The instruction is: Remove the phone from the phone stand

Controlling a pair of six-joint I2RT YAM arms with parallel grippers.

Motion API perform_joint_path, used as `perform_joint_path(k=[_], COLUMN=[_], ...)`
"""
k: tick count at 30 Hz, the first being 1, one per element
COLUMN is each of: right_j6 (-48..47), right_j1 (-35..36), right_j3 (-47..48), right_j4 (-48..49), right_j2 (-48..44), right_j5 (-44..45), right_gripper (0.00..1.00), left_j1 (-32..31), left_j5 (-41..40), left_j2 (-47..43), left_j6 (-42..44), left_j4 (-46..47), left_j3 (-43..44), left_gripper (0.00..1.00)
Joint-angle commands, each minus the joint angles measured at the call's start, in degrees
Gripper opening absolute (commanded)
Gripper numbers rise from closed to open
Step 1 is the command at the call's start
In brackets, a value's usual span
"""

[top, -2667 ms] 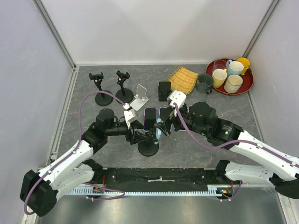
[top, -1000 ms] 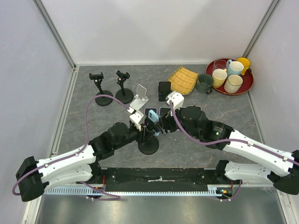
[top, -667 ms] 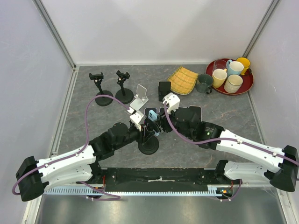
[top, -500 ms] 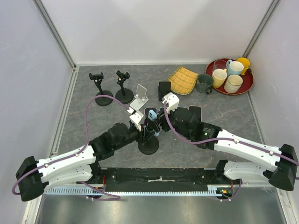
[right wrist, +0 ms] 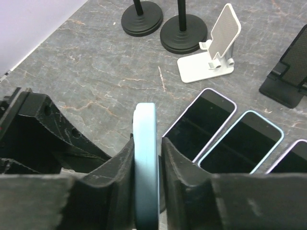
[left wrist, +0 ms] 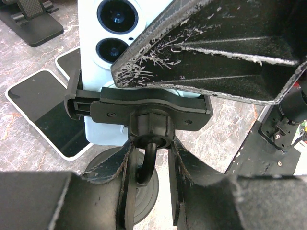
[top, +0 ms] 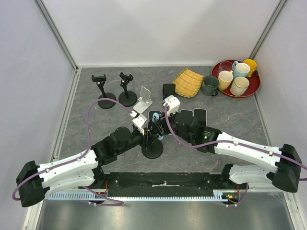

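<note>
Two pincers meet at the phone stand near the middle of the desk. The left pincer is closed on the stand's thin neck, one finger on each side of it, just under the ball joint below the clamp. That clamp grips the pale blue phone across its back, the two camera lenses showing above the bar, so the phone sits upright in the stand.

From the right wrist the phone is seen edge-on – a narrow blue strip running straight up between the fingers of the right pincer. Both fingers lie close to it, one at each broad face, with a slim gap showing by the right finger: the pincer is still closing on the phone, whose upper end sticks out past the fingertips.

Three spare phones lie flat side by side on the desk just beyond, with a white folding stand and two black round-based stands farther back
</note>
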Motion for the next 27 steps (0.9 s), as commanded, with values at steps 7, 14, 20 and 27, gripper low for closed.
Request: perform_joint_path(k=[7,14,20,27], right_j6=[-0.3,0.0,0.0,0.7], right_j1=[0.1,1.3,5.9,9.3], right_j3=[-0.7,-0.2,1.7,2.5], right_j4=[-3.1,-7.8,-9.6,-10.5], right_j2=[-3.4,-5.8,-3.5,-2.1], right_j5=[2.6,0.7,3.0,10.5], right_gripper=[0.00,0.00,0.00,0.00], left_j1=[-0.7,-0.7,-0.7,-0.8], left_j5=[-10.5,-19.4,-20.9,-20.4], left_j2=[-4.7,-7.9,-5.7,-5.0], left_j6=[-6.3,-8.0,-7.3,-7.1], left_j4=[-5.3,-8.7,-9.5,-6.0], left_j3=[-2.2,-3.0,-2.4,-3.4], left_gripper=[0.02,0.02,0.02,0.02])
